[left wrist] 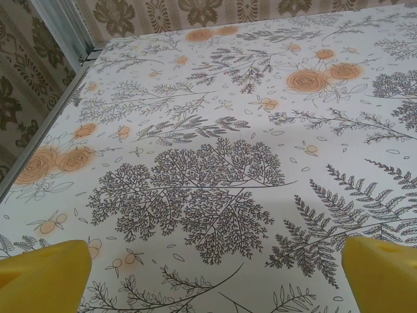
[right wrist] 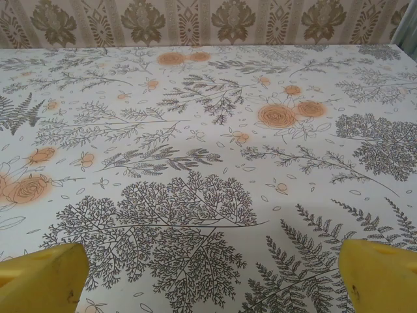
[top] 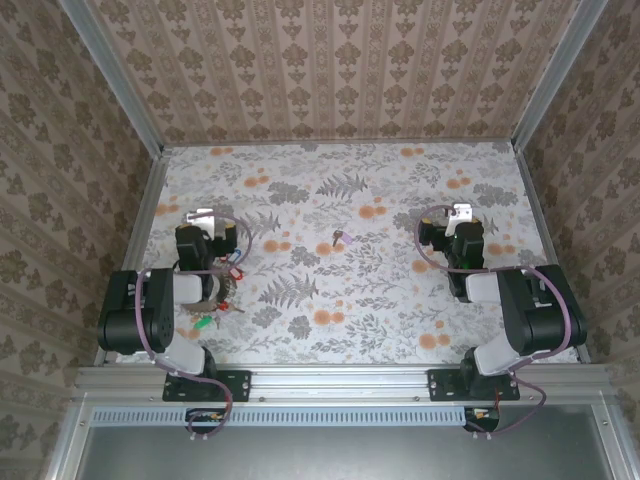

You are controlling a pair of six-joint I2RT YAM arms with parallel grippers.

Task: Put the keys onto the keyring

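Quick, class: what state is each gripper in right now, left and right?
Left gripper: open, fingers wide apart, holding nothing.
Right gripper: open, fingers wide apart, holding nothing.

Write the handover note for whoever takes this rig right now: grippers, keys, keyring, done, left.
The left gripper is open and empty, above the table.
The right gripper is open and empty too.
A cluster of keys, with red and green heads, lies by the left arm. One lone key lies mid-table between the arms.
The keyring is not clearly made out; it may lie with the cluster, partly under the left arm.
Done: cannot tell whether any clustered key is threaded.
Left: at least the lone key to fetch and thread.
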